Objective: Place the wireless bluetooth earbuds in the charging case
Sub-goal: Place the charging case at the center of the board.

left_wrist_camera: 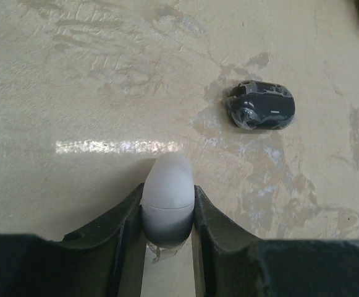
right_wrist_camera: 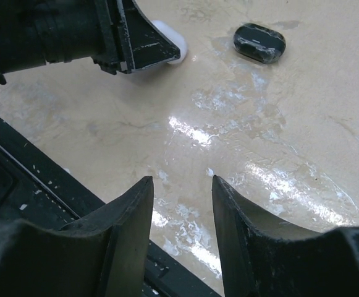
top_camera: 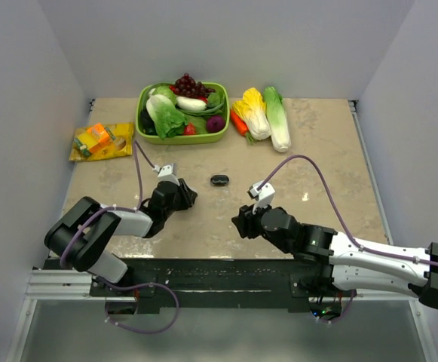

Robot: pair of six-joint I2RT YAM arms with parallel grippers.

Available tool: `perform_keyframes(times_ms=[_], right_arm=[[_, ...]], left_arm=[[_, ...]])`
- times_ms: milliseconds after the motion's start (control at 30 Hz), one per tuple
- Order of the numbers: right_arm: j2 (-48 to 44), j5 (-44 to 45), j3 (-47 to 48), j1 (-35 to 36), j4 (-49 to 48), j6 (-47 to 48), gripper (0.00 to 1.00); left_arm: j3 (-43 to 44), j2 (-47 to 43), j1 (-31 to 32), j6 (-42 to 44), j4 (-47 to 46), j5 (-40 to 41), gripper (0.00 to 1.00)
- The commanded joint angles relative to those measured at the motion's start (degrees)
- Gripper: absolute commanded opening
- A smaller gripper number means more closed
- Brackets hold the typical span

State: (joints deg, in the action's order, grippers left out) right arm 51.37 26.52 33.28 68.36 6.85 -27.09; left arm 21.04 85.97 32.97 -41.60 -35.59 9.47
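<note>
While the white case (left_wrist_camera: pixel 167 176) is sitting in its pinch, L gripper (left_wrist_camera: pixel 168 197): jaws standing narrow, clamping the case's lower half from both sides; rounded top poking out fwd, low over the table (top_camera: pixel 317 151)
R gripper (right_wrist_camera: pixel 181 185): jaws standing partly apart w/ nothing btwn them; hovering near the front rail (right_wrist_camera: pixel 18 179), well apart from both cases
Black case (left_wrist_camera: pixel 262 106): lying flat on the table, ahead & to the right of the L gripper; touching nothing; looking shut, w/ shiny wrap or tape on it
Earbuds: not showing loose in any view; whether they're sitting inside a case, can't tell
Step in hand (judging): L is setting the white case down on the table, about to let go of it
Doing it well: L shd be letting go only once the case is resting on the table; R shd be staying clear meanwhile
Risk: smooth shell is likely slipping out if squeezed off-centre; buds being tiny, R is needing a fingertip pinch, seating each one straight down
</note>
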Motion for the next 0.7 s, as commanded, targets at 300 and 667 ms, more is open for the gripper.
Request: perform_keyframes(times_ms=[300, 667], right_arm=[[-1.63, 3.27, 0.30, 0.02, -0.26, -0.15, 0.47], [-3.38, 5.46, 0.30, 0.02, 2.02, -1.03, 0.48]], left_arm=[[1.99, -0.18, -2.56, -0.15, 0.08, -2.45, 0.56], [1.81, -22.50, -3.18, -5.76, 34.21, 20.98, 1.00]])
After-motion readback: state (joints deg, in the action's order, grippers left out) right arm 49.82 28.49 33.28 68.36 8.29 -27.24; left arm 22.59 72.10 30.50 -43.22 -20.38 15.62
